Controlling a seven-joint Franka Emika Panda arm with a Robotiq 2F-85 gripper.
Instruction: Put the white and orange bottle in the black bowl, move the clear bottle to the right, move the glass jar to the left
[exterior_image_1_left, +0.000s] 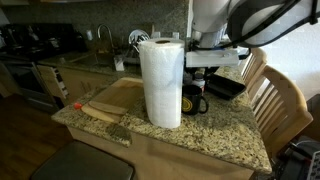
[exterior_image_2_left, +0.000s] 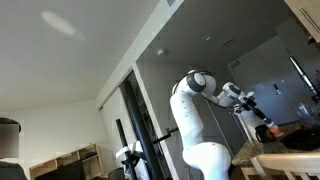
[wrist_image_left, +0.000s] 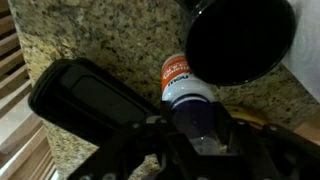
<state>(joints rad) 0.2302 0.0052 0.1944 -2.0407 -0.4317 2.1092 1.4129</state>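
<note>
Bottle (wrist_image_left: 180, 75), the white and orange one: getting pinched in the gripper (wrist_image_left: 198, 132), with the jaws clamping on its top end and the orange label poking out past the fingertips. Hanging over bare granite counter (wrist_image_left: 100, 35) in the wrist view, in the gap between the bowl (wrist_image_left: 85, 95) on one side and the mug (wrist_image_left: 240, 40) on the other. Not sitting inside either one. Hard telling whether it's touching the granite or floating just above it.

Also spotting, in an exterior view, the paper towel roll (exterior_image_1_left: 161, 80) standing upright mid-counter. Seeing the mug just right of it and the bowl further right and farther back, under the arm (exterior_image_1_left: 250, 20). Noticing a wooden board (exterior_image_1_left: 105, 102) lying left of the roll.
</note>
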